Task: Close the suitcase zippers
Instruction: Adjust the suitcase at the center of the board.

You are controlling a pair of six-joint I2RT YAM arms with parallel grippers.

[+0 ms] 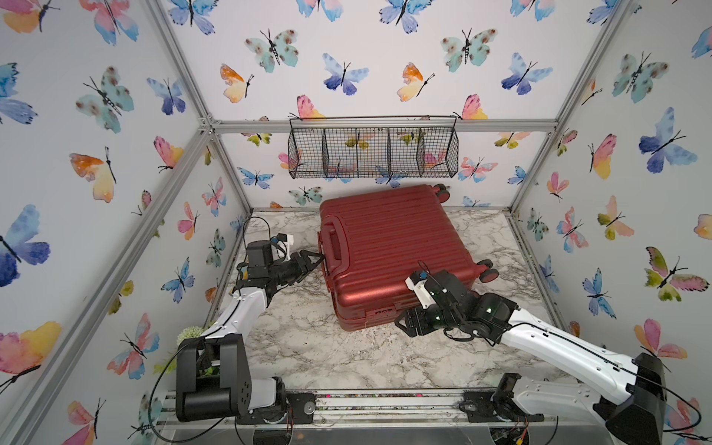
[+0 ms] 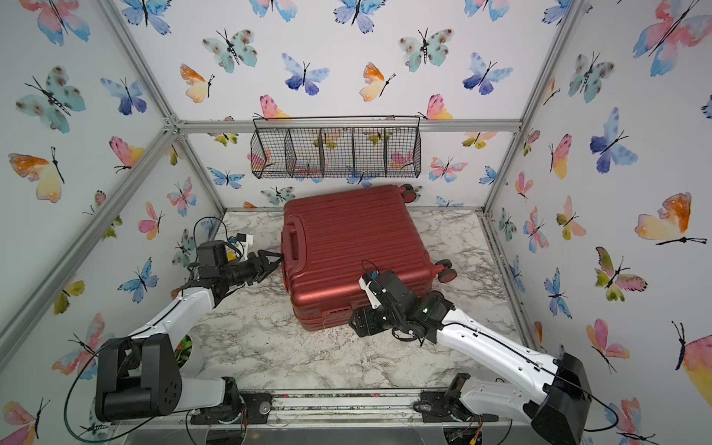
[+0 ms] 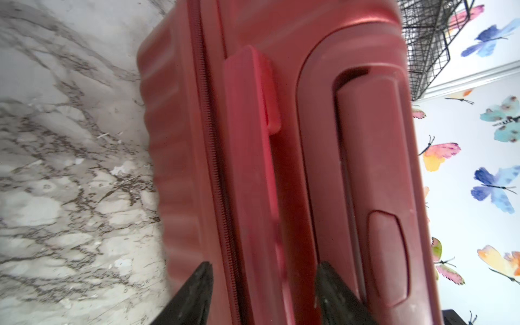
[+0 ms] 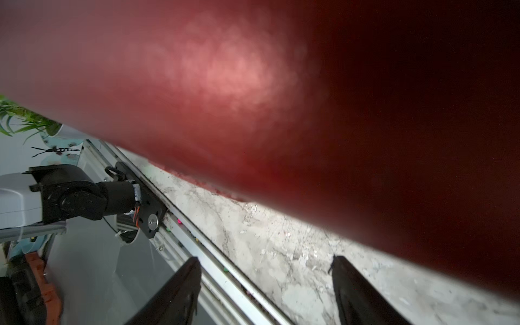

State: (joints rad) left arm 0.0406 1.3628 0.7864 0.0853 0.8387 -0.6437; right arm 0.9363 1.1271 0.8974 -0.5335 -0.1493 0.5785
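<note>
The dark red ribbed suitcase lies flat on the marble table, both shell halves together. My left gripper is at its left side wall by the carry handle. In the left wrist view its jaws stand open, with the zipper track and the handle's end between the fingertips; no pull shows. My right gripper hovers low by the middle of the near side, open and empty. The blurred red shell fills the upper part of that wrist view.
A black wire basket hangs on the back wall above the case. The wheels stick out on the right. A potted plant stands by the left arm's base. The arms' rail runs along the front edge of the marble table.
</note>
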